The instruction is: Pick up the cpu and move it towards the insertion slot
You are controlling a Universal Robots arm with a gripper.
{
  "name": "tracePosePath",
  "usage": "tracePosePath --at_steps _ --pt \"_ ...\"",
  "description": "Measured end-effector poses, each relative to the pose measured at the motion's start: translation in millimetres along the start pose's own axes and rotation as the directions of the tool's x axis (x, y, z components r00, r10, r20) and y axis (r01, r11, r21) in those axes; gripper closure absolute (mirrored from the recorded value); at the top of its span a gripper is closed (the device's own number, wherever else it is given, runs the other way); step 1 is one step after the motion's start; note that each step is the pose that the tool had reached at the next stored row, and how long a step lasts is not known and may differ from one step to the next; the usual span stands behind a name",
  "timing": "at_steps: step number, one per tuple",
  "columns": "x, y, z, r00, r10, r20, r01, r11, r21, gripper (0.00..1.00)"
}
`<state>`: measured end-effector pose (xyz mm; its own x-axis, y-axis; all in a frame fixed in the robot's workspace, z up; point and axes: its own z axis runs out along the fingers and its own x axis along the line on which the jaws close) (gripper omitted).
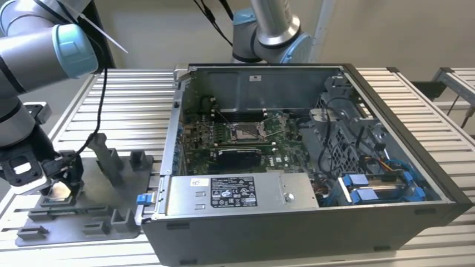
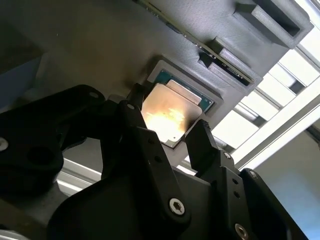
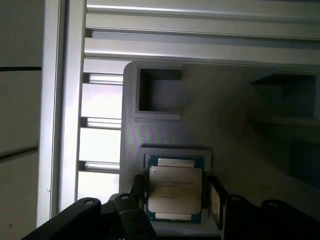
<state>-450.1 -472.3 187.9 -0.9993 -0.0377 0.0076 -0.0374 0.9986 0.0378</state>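
Narrowly straddled, not yet lifted

The chip [image 3: 175, 190] is laid flat, pale face up, in a recess of the tray [image 1: 97, 196], well apart from the slot [image 1: 245, 132]. Its slightly longer side is set along the finger faces. It is flanked by the gripper [image 3: 176, 194], with the jaws narrow and unclamped. The chip could be tilted or jammed by uneven closing.

Exterior view looks down from afar; both wrist views closely share the cpu [image 2: 172, 116] [image 3: 175, 190].

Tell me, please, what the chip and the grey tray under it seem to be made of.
The chip: the top looks like pale silvery metal, since it throws back a bright glare; its rim looks like green circuit board. The tray: probably matte grey plastic, dull with fine ridged lines, perhaps printed.
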Motion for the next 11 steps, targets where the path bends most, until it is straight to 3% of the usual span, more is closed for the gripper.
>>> tracePosePath --at_steps 3,4,11 --pt "0.0 0.0 0.0 1.0 0.0 0.0 0.0 1.0 0.0 0.0" --pt "0.1 0.0 -0.1 1.0 0.0 -0.0005 0.0 1.0 0.0002 1.0" --pt "0.0 0.0 0.0 1.0 0.0 0.0 0.0 1.0 0.0 1.0"
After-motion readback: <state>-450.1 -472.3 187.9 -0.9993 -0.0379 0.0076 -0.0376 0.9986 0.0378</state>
